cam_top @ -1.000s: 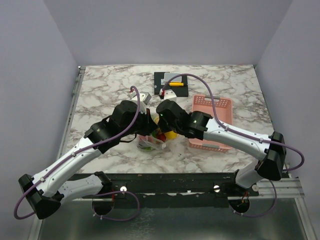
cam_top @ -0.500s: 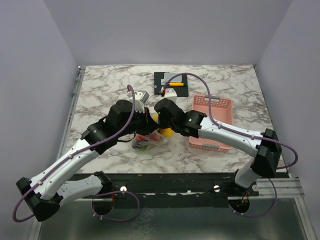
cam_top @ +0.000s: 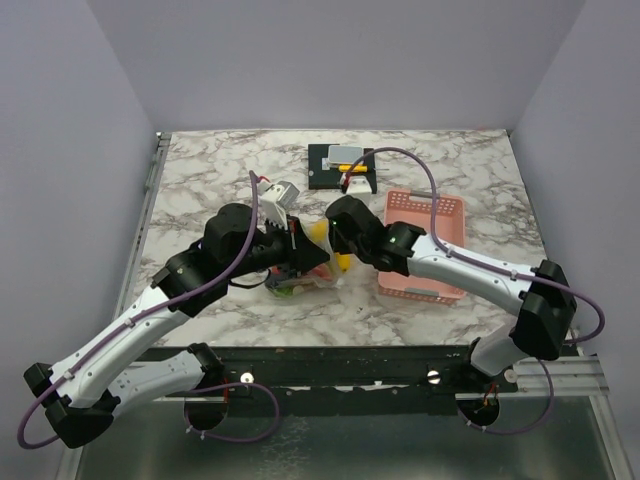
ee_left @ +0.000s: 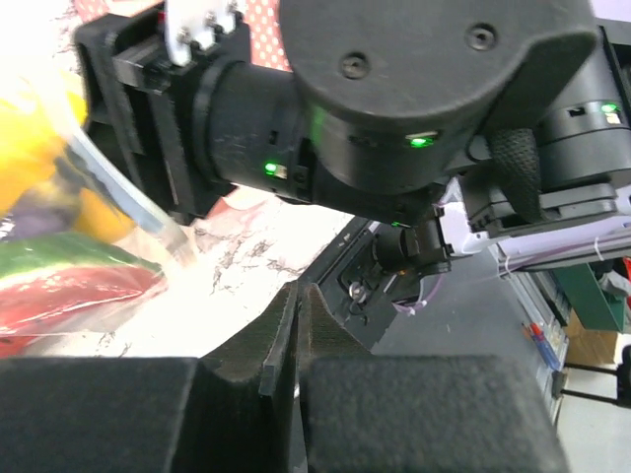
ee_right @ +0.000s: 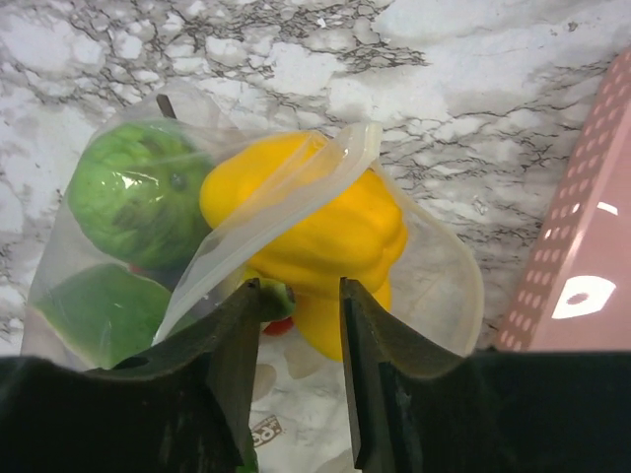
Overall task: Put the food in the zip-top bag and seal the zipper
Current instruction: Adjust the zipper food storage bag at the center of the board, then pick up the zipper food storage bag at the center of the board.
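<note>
A: desk (ee_right: 493,59) colour?
B: white marble, grey veins. basket (ee_right: 582,236) pink, dotted with holes.
A: bag (ee_right: 434,286)?
B: clear. inside: yellow pepper (ee_right: 335,227), green fruit (ee_right: 138,192), red piece (ee_left: 79,296). arms (cam_top: 150,310) black and white, cables (cam_top: 400,152) purple.

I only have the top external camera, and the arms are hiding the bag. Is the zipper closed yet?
Observer: No. The right wrist view shows the zip-top bag gaping open, a loose flap across the yellow pepper.
Operator: Open or shut on the right?
Observer: The right end effector stands open, the pepper showing through its gap.
Operator: And on the left?
Observer: The left end effector is shut, fingers pressed together in its wrist view.
</note>
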You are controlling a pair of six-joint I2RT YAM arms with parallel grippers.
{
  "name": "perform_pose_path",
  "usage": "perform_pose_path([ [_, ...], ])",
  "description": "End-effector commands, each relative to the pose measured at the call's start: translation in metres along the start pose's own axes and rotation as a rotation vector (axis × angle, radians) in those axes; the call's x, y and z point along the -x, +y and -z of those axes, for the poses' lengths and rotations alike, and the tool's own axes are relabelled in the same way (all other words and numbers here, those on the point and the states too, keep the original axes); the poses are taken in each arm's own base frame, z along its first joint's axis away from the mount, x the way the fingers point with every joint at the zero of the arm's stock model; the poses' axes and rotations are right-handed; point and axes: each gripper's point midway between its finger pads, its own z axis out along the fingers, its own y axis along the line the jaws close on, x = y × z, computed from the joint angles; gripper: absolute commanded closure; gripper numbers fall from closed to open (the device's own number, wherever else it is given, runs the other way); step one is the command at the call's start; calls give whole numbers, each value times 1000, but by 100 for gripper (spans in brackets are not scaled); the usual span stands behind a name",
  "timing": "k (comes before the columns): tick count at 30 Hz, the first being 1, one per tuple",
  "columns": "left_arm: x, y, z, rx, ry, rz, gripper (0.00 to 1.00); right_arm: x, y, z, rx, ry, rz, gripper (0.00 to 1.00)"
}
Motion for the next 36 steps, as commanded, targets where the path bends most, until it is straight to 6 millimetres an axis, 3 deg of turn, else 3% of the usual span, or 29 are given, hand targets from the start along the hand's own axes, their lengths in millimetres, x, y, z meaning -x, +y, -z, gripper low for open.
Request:
perform_pose_path([
  [1, 6, 16, -2, 80, -40, -18, 92, 5, 1, 19, 50, -20, -1, 54],
  [9, 8, 51, 2, 240, -104, -30, 88, 16, -4, 55, 122, -44, -29, 49],
  [17, -9, 83, -10, 341, -91, -17, 87, -2, -19, 87, 179, -8, -105, 48],
  [25, -24, 103, -28, 378, -57, -12, 87, -41, -34, 114, 274, 55, -220, 48],
  [28, -31, 108, -35, 381, -37, -10, 88, -57, -46, 116, 256, 75, -253, 48],
  [36, -50, 123, -51, 387, 12, 1, 88, -105, -54, 115, 293, 172, -333, 48],
])
